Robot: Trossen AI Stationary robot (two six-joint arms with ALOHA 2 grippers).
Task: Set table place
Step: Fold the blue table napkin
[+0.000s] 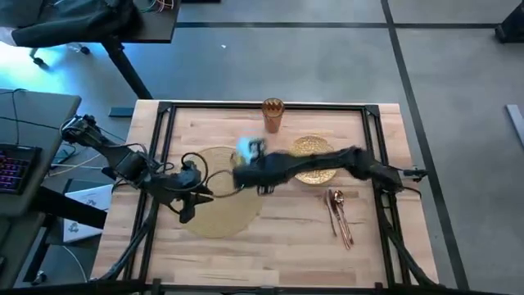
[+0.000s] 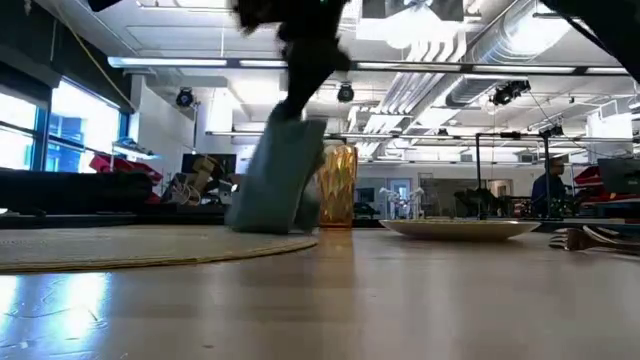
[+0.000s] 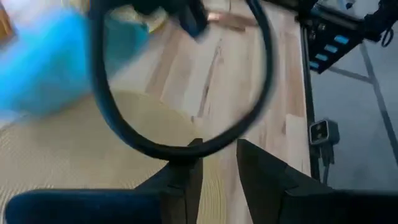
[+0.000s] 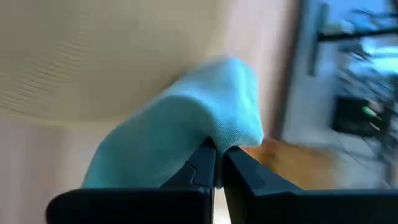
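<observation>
Right arm pose: reached from the worktop's right side across toward the middle, passing over the gold plate (image 1: 314, 158).
Right end effector (image 4: 217, 163): fingers pinched together on the fold of the teal napkin (image 4: 186, 134), which hung down from them.
Napkin position: in the low view the napkin (image 2: 278, 180) hung with its lower edge at the far rim of the placemat (image 2: 150, 245); whether it touched the mat could not be told.
Left arm pose: came in from the worktop's left edge, bent low over the left part of the placemat (image 1: 219, 192).
Left end effector (image 3: 219, 163): fingers a narrow gap apart, holding nothing, just above the placemat; a black cable loop crossed in front of it.
Cup: the amber cup (image 1: 273, 115) stood upright near the far edge, behind the napkin in the low view.
Cutlery: the copper spoon and knife (image 1: 341, 217) lay on the right, near the plate, with the fork beside them, hard to separate.
Worktop (image 1: 278, 246): bare wood along the near edge; black rail frame at the sides and back.
Writing: none readable.
</observation>
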